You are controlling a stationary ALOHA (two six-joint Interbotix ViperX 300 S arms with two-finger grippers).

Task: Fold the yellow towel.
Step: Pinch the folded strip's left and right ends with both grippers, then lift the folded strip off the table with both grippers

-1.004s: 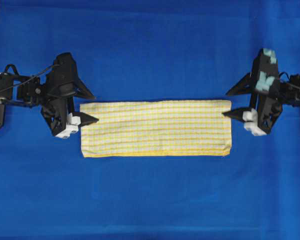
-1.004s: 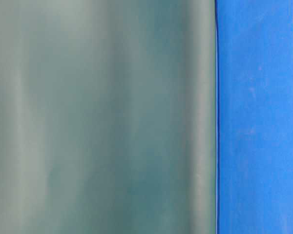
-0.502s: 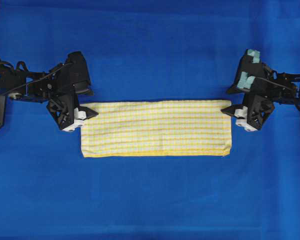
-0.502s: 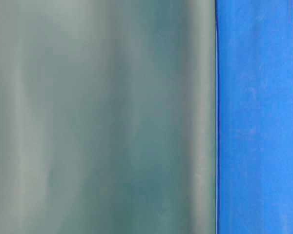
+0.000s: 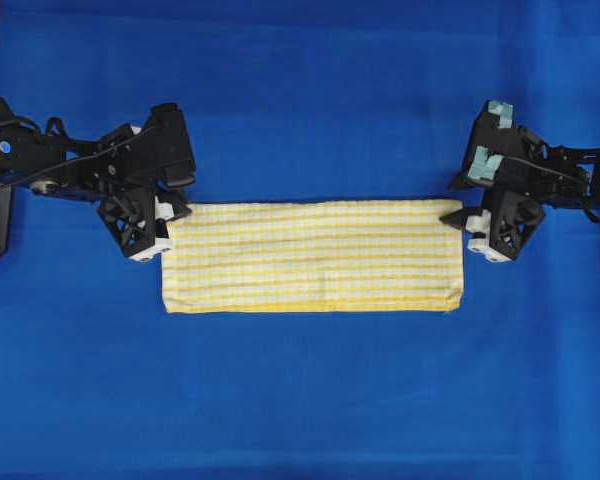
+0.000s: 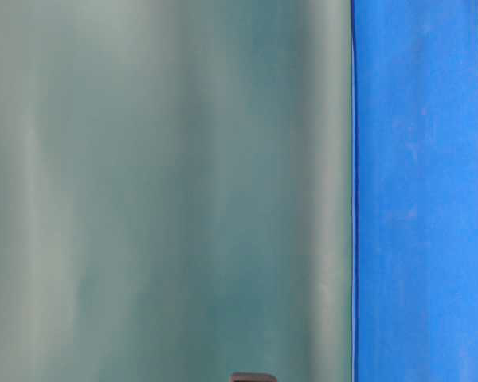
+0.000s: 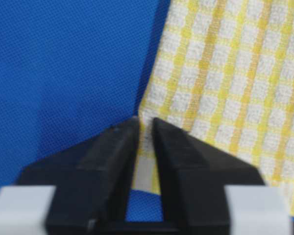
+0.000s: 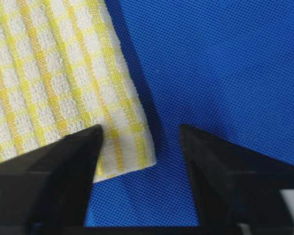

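Yellow towel (image 5: 312, 256): one, lying flat on the blue table (image 5: 300, 100) as a long band, long axis running left to right between the two arms. Brighter hem along the near long edge.

Left pincer (image 5: 176, 213): at the towel's far left corner, tips nearly pressed together, pinching the corner edge in the wrist view (image 7: 145, 128).

Right pincer (image 5: 458, 214): at the far right corner, spread wide; the corner sits between its tips (image 8: 142, 142), not yet gripped.

Each arm is nearest its own short end. Likely next: right closes, then both carry the corners.

Count: one towel, two pincers.
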